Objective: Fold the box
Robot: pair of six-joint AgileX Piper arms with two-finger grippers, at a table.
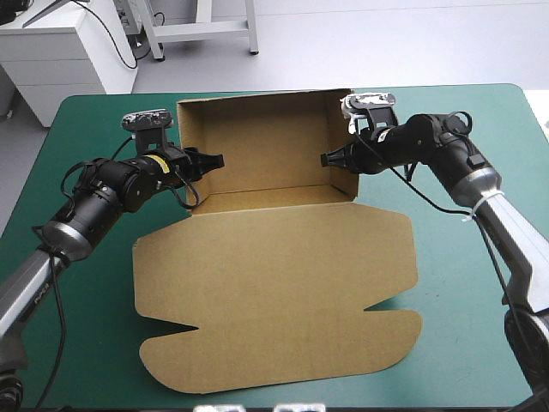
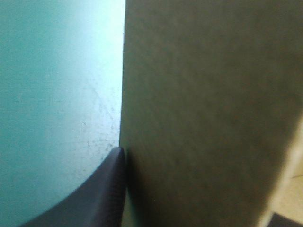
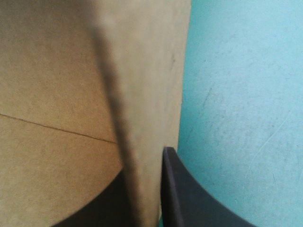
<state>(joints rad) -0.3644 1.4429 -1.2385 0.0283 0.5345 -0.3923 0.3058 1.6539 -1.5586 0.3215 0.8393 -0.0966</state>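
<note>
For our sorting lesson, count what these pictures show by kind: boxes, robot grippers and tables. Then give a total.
box: 1
grippers: 2, the left gripper and the right gripper
table: 1
Total: 4

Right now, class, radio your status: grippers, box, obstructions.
Left gripper shut on box, left wall. Right gripper shut on right wall. Walls up, lid flat. Nothing obstructing.

Each arm has rounded black joints and a smooth silver-grey tube nearer its base. The left arm (image 1: pixel 103 193) bears a thin yellow ring (image 1: pixel 158 166) by the wrist, the right arm (image 1: pixel 446 150) a white tie (image 1: pixel 482 202); both end in narrow, tapering black fingers (image 3: pixel 184 198).
</note>
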